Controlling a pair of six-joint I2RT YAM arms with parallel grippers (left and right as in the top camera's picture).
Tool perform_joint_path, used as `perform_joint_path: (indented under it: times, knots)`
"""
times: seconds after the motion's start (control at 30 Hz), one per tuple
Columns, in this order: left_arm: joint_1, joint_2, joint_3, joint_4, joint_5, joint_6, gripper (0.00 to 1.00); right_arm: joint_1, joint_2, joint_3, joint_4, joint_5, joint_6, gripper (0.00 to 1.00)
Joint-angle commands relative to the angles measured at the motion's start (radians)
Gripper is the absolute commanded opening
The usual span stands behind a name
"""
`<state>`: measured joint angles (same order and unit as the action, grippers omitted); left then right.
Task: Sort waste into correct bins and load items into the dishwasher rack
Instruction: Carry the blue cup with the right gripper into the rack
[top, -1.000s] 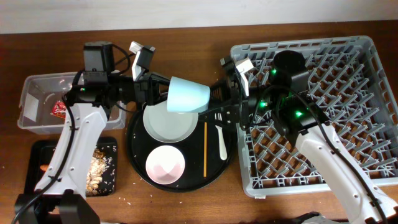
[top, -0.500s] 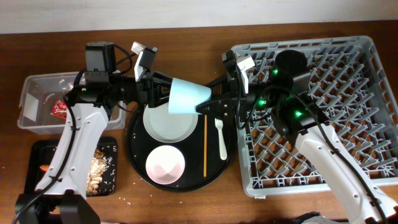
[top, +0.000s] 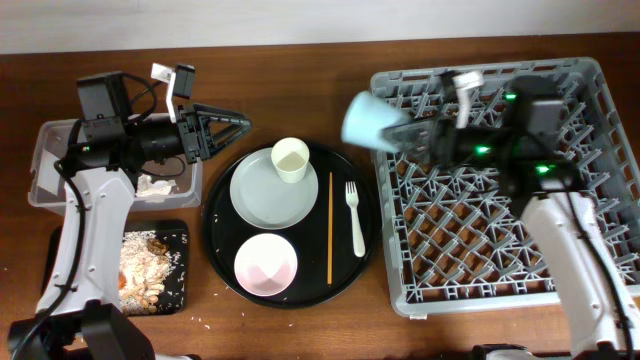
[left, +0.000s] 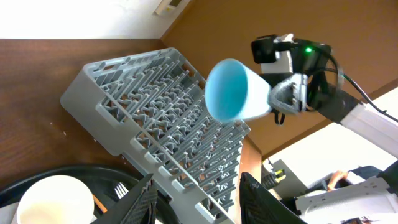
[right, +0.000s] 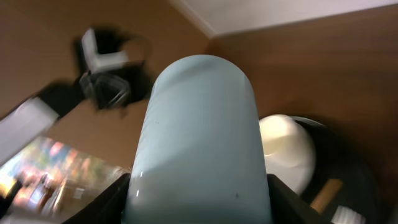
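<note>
At 9 o'clock on the tabletop the clear tub (top: 45, 140) holds crumpled white tissue (top: 155, 185). Toward 7 o'clock the shallow black tray (top: 186, 236) carries the food scraps (top: 145, 270). The left arm hides part of both bins. The left tool (top: 238, 125) hovers over the 11 o'clock rim of the round black tray (top: 222, 235), fingers spread and empty. On that tray the pale plate (top: 262, 195) bears the cream cup (top: 289, 158) at its 1 o'clock edge. The pink-white bowl (top: 265, 265) sits at 6 o'clock, and the chopstick (top: 330, 230) and white fork (top: 355, 220) lie side by side toward 3 o'clock. The right tool (top: 400, 130) pinches the light blue cup (top: 368, 120) by its base end. The cup is held on its side in the air, mouth toward 9 o'clock, over the 10 o'clock corner of the dishwasher rack (top: 450, 240). The step in hand is judged to be loading this cup. To do it well, the cup should be carried toward 3 o'clock until it is past the rack wall and turned mouth down. It should then be lowered between the upright pegs and let go only once seated. The wall and pegs are the likely snags, since a tilted rim could catch on them. The left tool is well apart and poses no conflict.
</note>
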<state>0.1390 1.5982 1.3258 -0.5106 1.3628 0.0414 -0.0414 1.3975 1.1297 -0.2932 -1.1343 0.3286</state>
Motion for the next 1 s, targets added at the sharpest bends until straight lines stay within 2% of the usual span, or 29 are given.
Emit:
perform_joint_path:
  times: [0.0, 0.07, 0.13, 0.2, 0.23, 0.27, 0.47, 0.67, 0.83, 0.9, 0.97]
  knots:
    - [0.006, 0.006, 0.003, -0.011, -0.053, 0.004, 0.42, -0.129, -0.019, 0.025, -0.076, 0.093, -0.011, 0.2]
    - [0.006, 0.006, 0.003, -0.053, -0.119, 0.005, 0.42, -0.177, -0.021, 0.073, -0.179, 0.22, -0.047, 0.18]
    - [0.006, 0.006, 0.003, -0.082, -0.18, 0.005, 0.42, -0.169, -0.021, 0.208, -0.419, 0.549, -0.15, 0.17]
    - [0.006, 0.006, 0.003, -0.113, -0.253, 0.005, 0.42, -0.14, -0.021, 0.319, -0.594, 0.757, -0.158, 0.17]
    - [-0.003, 0.006, 0.003, -0.156, -0.324, 0.005, 0.42, -0.071, -0.021, 0.388, -0.745, 0.947, -0.157, 0.16]
    - [-0.027, 0.006, 0.003, -0.185, -0.384, 0.005, 0.43, -0.017, -0.013, 0.388, -0.798, 1.018, -0.157, 0.16]
    - [-0.065, 0.006, 0.003, -0.214, -0.429, 0.005, 0.43, 0.127, 0.116, 0.387, -0.853, 1.156, -0.157, 0.15]
    - [-0.085, 0.006, 0.003, -0.241, -0.47, 0.005, 0.43, 0.132, 0.326, 0.387, -0.828, 1.158, -0.157, 0.15]
    - [-0.085, 0.006, 0.003, -0.246, -0.492, 0.005, 0.43, 0.132, 0.361, 0.356, -0.764, 1.158, -0.161, 0.15]
    - [-0.086, 0.006, 0.003, -0.255, -0.5, 0.005, 0.43, 0.132, 0.375, 0.319, -0.734, 1.157, -0.161, 0.16]
    - [-0.086, 0.006, 0.003, -0.255, -0.5, 0.005, 0.43, 0.132, 0.377, 0.313, -0.727, 1.158, -0.161, 0.24]
